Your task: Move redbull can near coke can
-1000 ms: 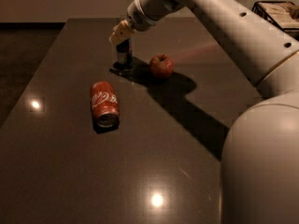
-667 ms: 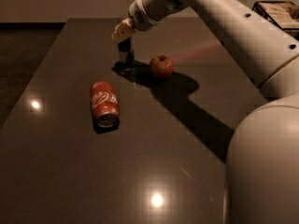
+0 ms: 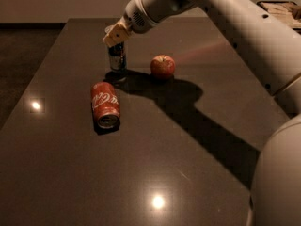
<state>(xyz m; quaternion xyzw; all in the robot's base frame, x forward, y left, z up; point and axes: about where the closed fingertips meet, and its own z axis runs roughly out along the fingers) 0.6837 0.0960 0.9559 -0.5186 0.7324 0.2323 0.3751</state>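
The cola can (image 3: 106, 105) lay on its side on the dark tabletop (image 3: 66, 173), lower in the view than the tool (image 3: 115, 35) and a little to its left. It was well apart from the tool, with its silver open end turned toward the camera and its white script facing up.

The tool hung over the far part of the tabletop, left of the middle. It pointed down at a steep tilt to the left. Its pale fingers (image 3: 113, 37) were clenched over the top of the slim can (image 3: 117, 56), which stood upright directly under the tool and touched it. The can's dark blue and silver panels showed below the fingers. Under the can sat a dark patch of shadow, and whether the can's base touched the tabletop or was held just off it could not be told. The slim can was near the cola can but not touching it, beyond that can's far end.

To the right of the tool, at about the height of the slim can's lower half, a red apple (image 3: 162, 66) rested on the tabletop, near the can but apart from it.

The white arm (image 3: 221, 8) ran from the tool's wrist up and to the right, then bent down along the right edge toward the robot's rounded body (image 3: 282, 182). It cast a broad shadow across the tabletop, running from the apple toward the body.
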